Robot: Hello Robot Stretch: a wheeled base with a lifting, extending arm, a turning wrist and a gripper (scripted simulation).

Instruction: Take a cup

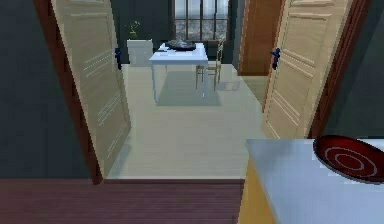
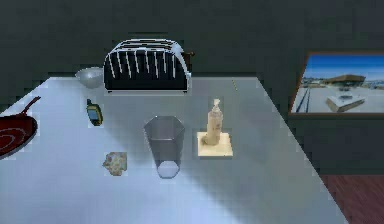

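open doors [image 1: 92, 70] framed pale open floor [image 1: 190, 125] reaching a far table [image 1: 180, 55]. on the near grey tabletop [image 2: 270, 130] the clear cup [image 2: 163, 148] stood mid-surface, just left of a bottle [image 2: 213, 122], well back from every edge. the gripper's state could not be told.

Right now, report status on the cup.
Cup upright on table. Bottle close beside it on the view's right, small lump on the left. Toaster farther back.

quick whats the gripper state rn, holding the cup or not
gripper: cannot be told.
The cup stands upright on the table.
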